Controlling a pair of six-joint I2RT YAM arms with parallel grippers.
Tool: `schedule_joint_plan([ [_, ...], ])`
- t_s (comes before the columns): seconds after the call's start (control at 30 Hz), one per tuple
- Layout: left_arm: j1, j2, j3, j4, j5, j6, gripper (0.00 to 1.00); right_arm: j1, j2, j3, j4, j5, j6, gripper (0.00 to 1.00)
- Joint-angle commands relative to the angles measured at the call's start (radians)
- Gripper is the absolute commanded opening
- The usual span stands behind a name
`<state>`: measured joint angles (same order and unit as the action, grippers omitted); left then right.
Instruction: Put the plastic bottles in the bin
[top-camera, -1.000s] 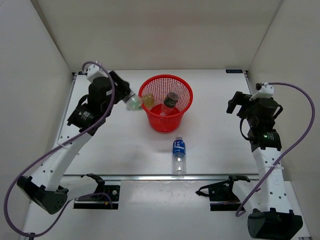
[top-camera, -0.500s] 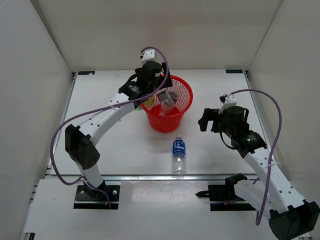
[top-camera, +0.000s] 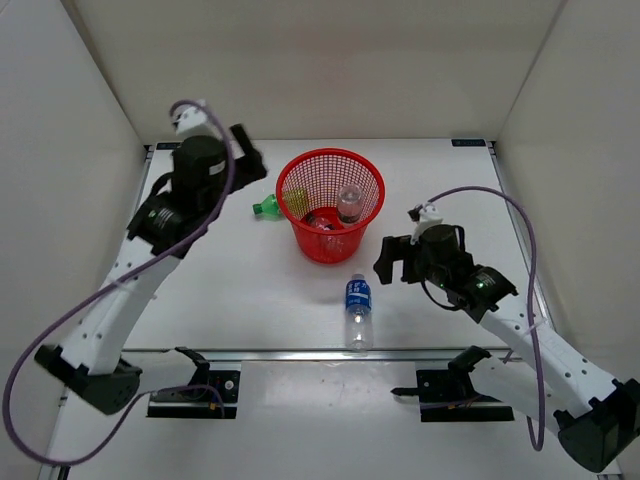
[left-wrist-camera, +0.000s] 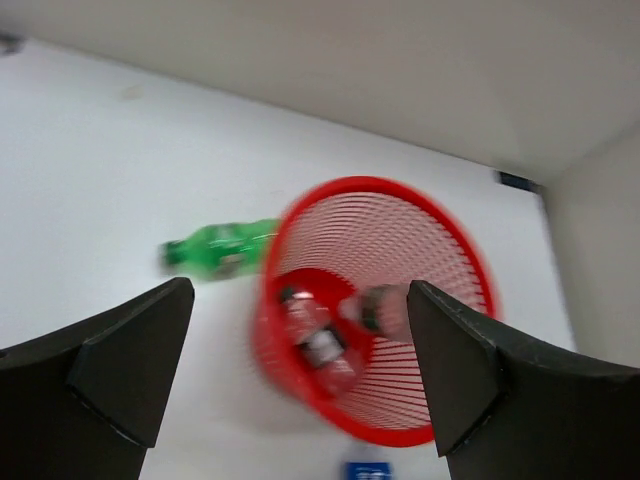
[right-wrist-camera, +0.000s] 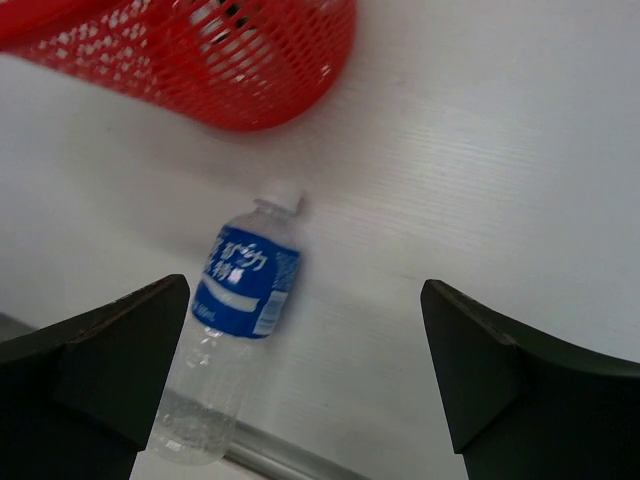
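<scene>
Bottles were the job, and two were not in yet. The white bench (top-camera: 230, 290) held everything. The red mesh bin (top-camera: 325, 243) stood near the middle of it.

The left end effector (top-camera: 250, 152) hung up high on the bin's left side. Its fingers were spread wide and held nothing. The right end effector (top-camera: 392, 262) sat low on the bin's right side, spread wide too and empty.

A clear bottle with a blue label (top-camera: 357, 305) lay flat just in front of the bin, near the right end effector. I think that one was next. A good way would be to go down with one finger on each side of the label. Then it could squeeze gently, so the round bottle could not roll away.

Inside the bin lay two clear bottles (top-camera: 348, 203). The small green bottle (top-camera: 268, 206) lay on the bench just beside the bin's left side.
</scene>
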<state>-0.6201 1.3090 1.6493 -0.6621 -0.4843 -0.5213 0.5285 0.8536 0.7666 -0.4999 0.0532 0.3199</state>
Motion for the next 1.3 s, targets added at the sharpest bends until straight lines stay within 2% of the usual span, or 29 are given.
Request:
schedule_joint_plan([
  [0.0,0.14,-0.114,-0.225,-0.22,-0.048,-0.069,0.98,0.096,0.027,-0.021,0.009,0.033,0.08,0.99],
  [0.13,0.339,-0.301,-0.497,-0.312,-0.028,-0.103,0.99,0.207,0.085,-0.046,0.044,0.022,0.133,1.0],
  [0.17,0.38,-0.351,-0.514,-0.323,-0.027,-0.108,0.98,0.237,0.105,-0.046,0.052,0.031,0.148,1.0],
  [0.23,0.388,-0.413,-0.575,-0.344,-0.034,-0.105,0.98,0.274,0.157,-0.043,0.054,0.042,0.163,1.0],
  [0.33,0.376,-0.456,-0.576,-0.393,-0.074,-0.126,0.99,0.304,0.231,-0.052,0.066,0.063,0.196,0.99],
  [0.63,0.379,-0.476,-0.582,-0.41,-0.045,-0.115,0.99,0.375,0.409,-0.124,0.184,0.148,0.231,0.99],
  [0.7,0.373,-0.471,-0.566,-0.413,-0.05,-0.114,0.99,0.37,0.449,-0.147,0.184,0.143,0.237,0.97],
  [0.8,0.372,-0.479,-0.556,-0.406,-0.056,-0.106,0.99,0.372,0.443,-0.148,0.161,0.177,0.251,0.84],
  [0.87,0.379,-0.481,-0.556,-0.4,-0.056,-0.105,0.99,0.349,0.401,-0.147,0.152,0.197,0.245,0.58],
  [0.97,0.378,-0.476,-0.549,-0.395,-0.043,-0.098,0.98,0.268,0.284,-0.123,0.072,0.206,0.217,0.48],
  [1.03,0.369,-0.471,-0.554,-0.384,-0.042,-0.094,0.99,0.191,0.207,-0.105,0.017,0.215,0.18,0.44],
  [1.1,0.373,-0.476,-0.562,-0.351,-0.04,-0.108,0.99,0.04,0.109,-0.037,-0.041,0.241,0.137,0.41],
  [1.13,0.382,-0.468,-0.566,-0.343,-0.027,-0.105,0.99,-0.055,0.099,-0.018,-0.058,0.211,0.083,0.39],
  [1.2,0.381,-0.459,-0.569,-0.308,-0.01,-0.098,0.98,-0.157,0.1,0.121,-0.065,0.179,-0.016,0.38],
  [1.27,0.376,-0.43,-0.559,-0.303,0.003,-0.089,0.99,-0.191,0.14,0.251,-0.046,0.197,-0.117,0.42],
])
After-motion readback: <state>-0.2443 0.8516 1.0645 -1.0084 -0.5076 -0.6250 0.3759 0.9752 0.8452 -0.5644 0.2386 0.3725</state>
